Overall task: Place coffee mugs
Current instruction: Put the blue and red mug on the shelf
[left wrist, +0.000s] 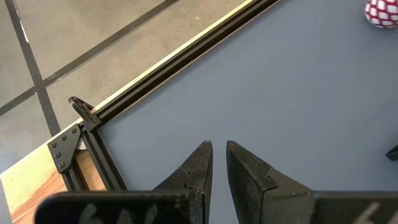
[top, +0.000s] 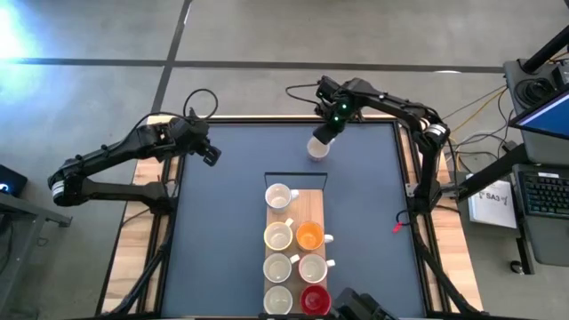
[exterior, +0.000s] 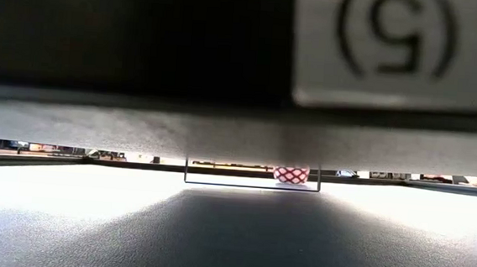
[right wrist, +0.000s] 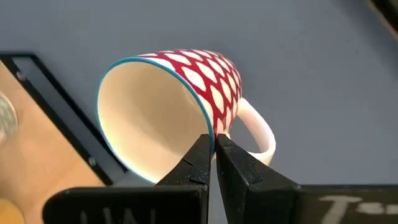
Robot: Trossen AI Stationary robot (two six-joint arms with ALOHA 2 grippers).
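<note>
The blue-grey bench (top: 222, 231) is seen from above with a dark arm at each far corner. A wooden board (top: 293, 200) lies on the near middle of the bench, edged by a thin black frame (top: 296, 176) at its far end.

Seven coffee mugs are set on the board in two columns. A cream mug (top: 279, 196) stands alone at the far end. Behind it come a cream mug (top: 278, 236) beside the orange mug (top: 309, 236), then two white mugs (top: 277, 267) (top: 312, 268), then a white mug (top: 277, 300) beside the red mug (top: 315, 299) at the near edge.

The right gripper (right wrist: 212, 163) is held over the far middle of the bench, just beyond the frame. Its fingers are pressed onto the rim of the red-patterned mug (right wrist: 186, 109), which is tilted with its opening toward the wrist camera and its handle to one side. From table height its patterned side (exterior: 291, 174) shows within the frame's outline; whether it touches the bench cannot be told.

The left gripper (left wrist: 217, 155) is held over the far left corner of the bench, nothing between its fingers, with only a narrow gap left.
</note>
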